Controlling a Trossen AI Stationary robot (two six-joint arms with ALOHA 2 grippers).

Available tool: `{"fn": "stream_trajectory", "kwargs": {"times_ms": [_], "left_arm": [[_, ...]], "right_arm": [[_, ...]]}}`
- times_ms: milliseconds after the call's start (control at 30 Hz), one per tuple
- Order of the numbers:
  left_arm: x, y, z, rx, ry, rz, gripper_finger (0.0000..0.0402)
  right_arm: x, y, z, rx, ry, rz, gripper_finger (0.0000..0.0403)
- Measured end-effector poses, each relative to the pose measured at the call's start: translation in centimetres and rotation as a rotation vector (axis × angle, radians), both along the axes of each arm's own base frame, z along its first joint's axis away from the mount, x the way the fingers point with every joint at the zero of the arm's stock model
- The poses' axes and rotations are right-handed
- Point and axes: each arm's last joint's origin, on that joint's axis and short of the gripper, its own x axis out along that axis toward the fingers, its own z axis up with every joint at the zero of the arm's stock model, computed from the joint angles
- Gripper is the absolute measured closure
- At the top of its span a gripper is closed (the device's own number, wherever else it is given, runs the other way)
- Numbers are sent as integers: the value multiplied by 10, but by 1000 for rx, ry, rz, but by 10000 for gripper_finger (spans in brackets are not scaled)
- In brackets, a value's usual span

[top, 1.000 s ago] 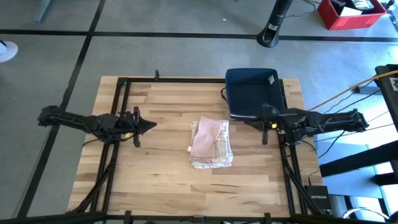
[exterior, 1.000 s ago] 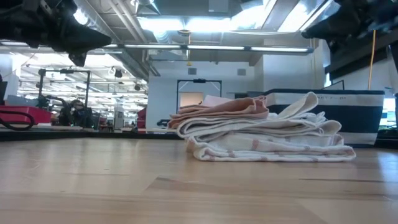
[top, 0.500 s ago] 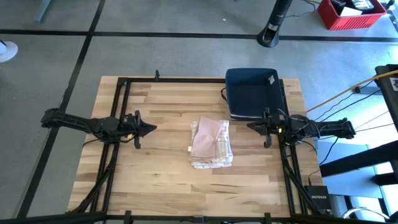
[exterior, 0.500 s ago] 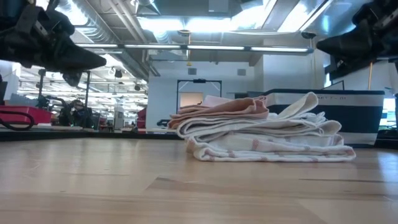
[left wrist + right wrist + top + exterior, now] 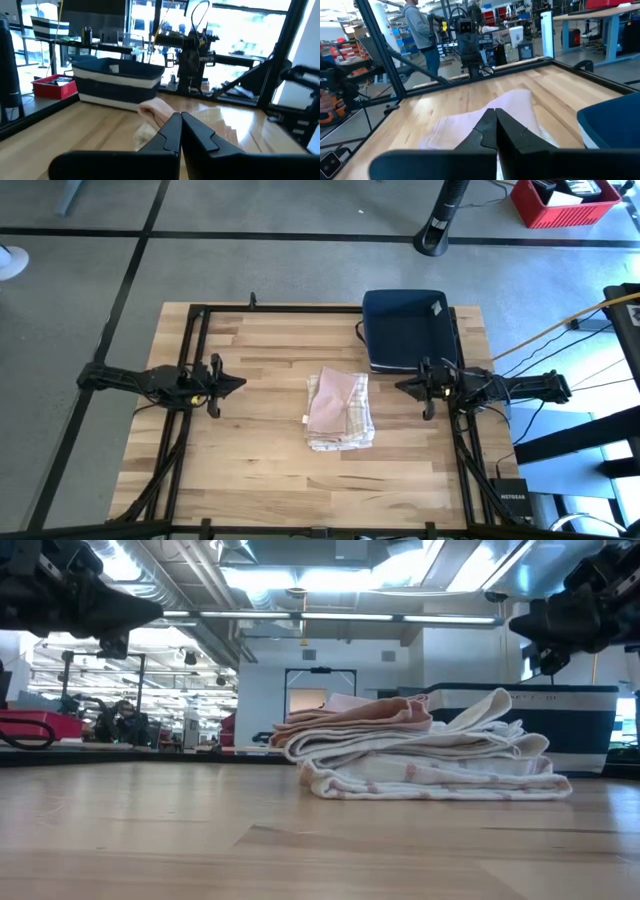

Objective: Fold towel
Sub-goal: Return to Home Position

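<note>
Left jaws and right jaws have drawn back from the stacked towels (image 5: 340,410), each pinched together.

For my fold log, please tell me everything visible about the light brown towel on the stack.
The light brown towel looks like soft, pinkish-tan cloth, folded into a flat, longish rectangle. It lies on top of the folded white plaid towel, which shows past it on the side of the right claw, near the middle of the wooden table. Only the plaid towel touches it; the left claw and the right claw, both shut, hang apart at either side.
</note>
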Motion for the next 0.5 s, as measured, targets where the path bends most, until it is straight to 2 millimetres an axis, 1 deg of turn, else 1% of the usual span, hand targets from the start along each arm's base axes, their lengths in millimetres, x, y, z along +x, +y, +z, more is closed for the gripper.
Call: {"fn": "stream_trajectory", "kwargs": {"times_ms": [300,500], "left_arm": [[0,0,-1,-12,6,0,402],[0,0,-1,-12,6,0,401]], "right_arm": [[0,0,-1,0,7,2,376],[0,0,-1,0,7,2,374]]}}
